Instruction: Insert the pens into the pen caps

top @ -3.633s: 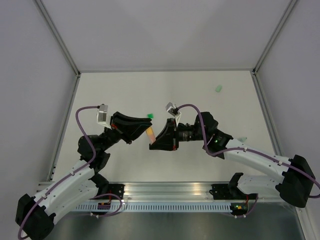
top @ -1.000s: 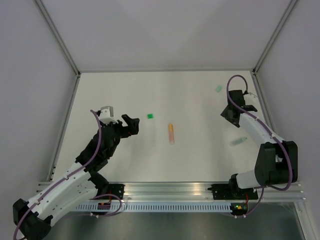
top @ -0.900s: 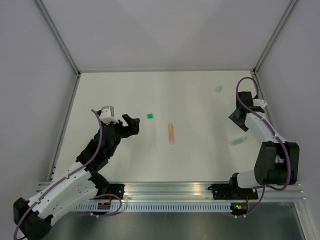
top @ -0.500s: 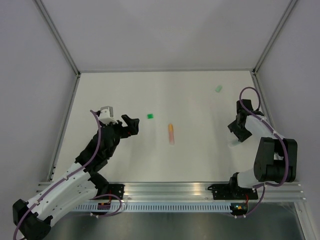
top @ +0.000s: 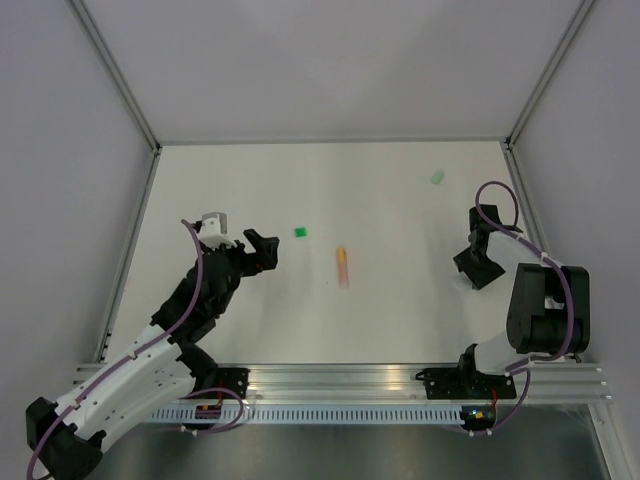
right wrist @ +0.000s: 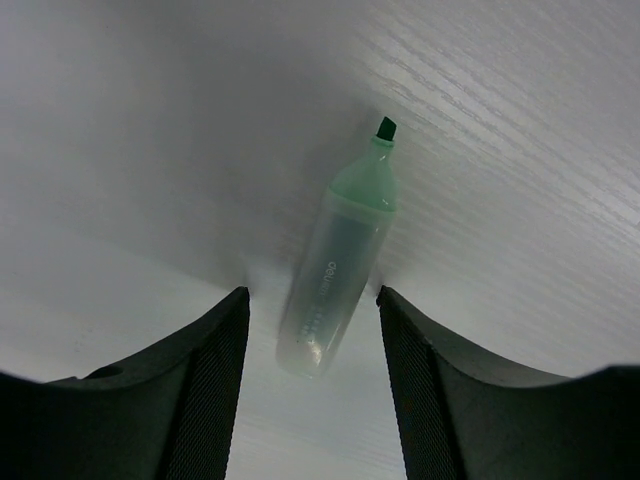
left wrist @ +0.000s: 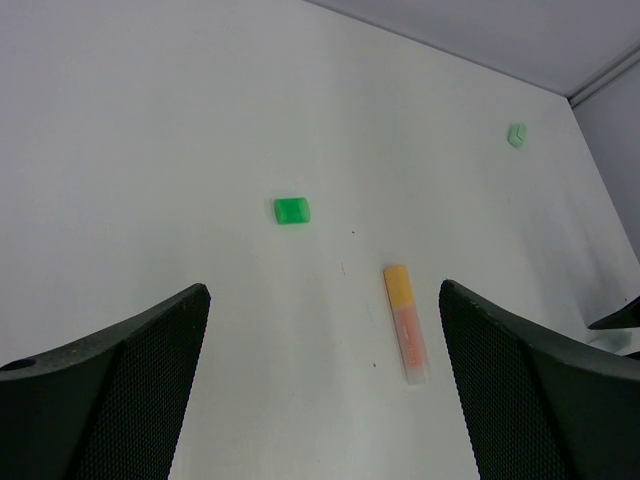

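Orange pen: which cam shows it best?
Left wrist: the orange pen lies large and unblocked on the table, its orange end and paler body easy to tell apart. Top external shows it only as a small sliver. Right wrist doesn't show it.

Top view: right gripper [top: 476, 268] is largely hiding the mint pen [right wrist: 340, 262]; left gripper [left wrist: 325, 288] fingers [left wrist: 110, 400] are fully in frame; far pale cap [left wrist: 517, 134] is showing too small for detail.

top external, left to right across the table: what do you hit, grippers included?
left gripper → bright green cap → orange pen → pale green cap → right gripper
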